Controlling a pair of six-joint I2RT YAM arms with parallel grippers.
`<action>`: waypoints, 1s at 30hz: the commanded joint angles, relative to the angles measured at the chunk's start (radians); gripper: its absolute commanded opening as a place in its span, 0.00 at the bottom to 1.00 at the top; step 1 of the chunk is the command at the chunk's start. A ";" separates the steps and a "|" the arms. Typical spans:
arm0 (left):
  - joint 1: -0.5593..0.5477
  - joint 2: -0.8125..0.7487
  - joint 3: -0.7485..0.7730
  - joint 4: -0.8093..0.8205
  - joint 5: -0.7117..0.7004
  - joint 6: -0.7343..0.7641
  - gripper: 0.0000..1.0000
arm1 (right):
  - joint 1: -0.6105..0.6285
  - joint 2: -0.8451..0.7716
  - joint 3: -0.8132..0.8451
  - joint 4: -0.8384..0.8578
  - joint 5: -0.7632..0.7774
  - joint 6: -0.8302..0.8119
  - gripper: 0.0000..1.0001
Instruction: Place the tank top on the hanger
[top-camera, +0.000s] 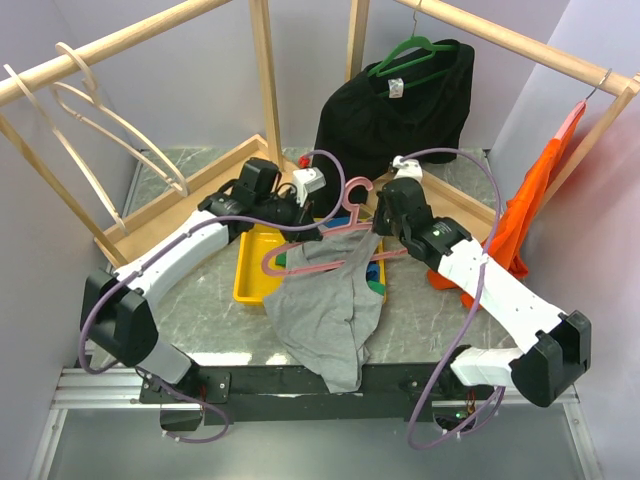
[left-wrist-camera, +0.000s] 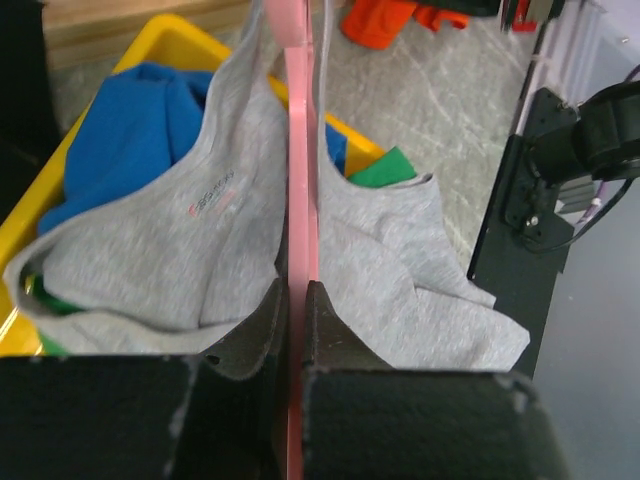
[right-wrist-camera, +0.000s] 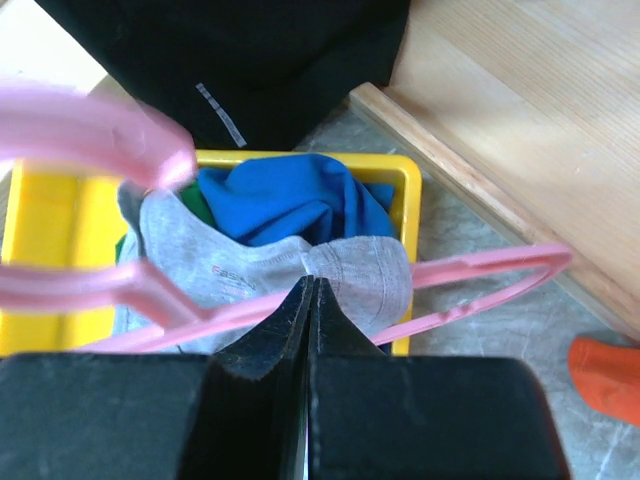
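The pink hanger (top-camera: 345, 212) is held above the yellow bin, its hook (top-camera: 356, 189) pointing to the back. My left gripper (top-camera: 308, 222) is shut on one of its bars, which runs between the jaws in the left wrist view (left-wrist-camera: 300, 150). The light-grey tank top (top-camera: 325, 305) hangs from the hanger's right side and drapes down over the table's front edge. My right gripper (top-camera: 383, 232) is shut at the top's strap (right-wrist-camera: 370, 275), which lies over a hanger arm (right-wrist-camera: 480, 270). The top's neckline (left-wrist-camera: 160, 250) lies left of the bar.
A yellow bin (top-camera: 250, 272) under the hanger holds a blue garment (right-wrist-camera: 290, 200) and something green. A black garment on a green hanger (top-camera: 400, 100) hangs at the back. An orange tank top (top-camera: 530, 205) hangs at the right, cream hangers (top-camera: 110, 130) at the left. Wooden rack posts (top-camera: 265, 70) stand behind.
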 joint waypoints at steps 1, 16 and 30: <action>0.008 0.016 0.001 0.144 0.104 -0.055 0.01 | 0.000 -0.051 -0.030 0.033 0.029 0.002 0.00; 0.012 0.134 0.027 0.230 0.160 -0.084 0.01 | 0.005 -0.289 -0.216 0.304 -0.106 -0.011 0.56; 0.011 0.134 0.031 0.228 0.171 -0.091 0.01 | 0.066 -0.062 -0.164 0.416 -0.042 -0.031 0.57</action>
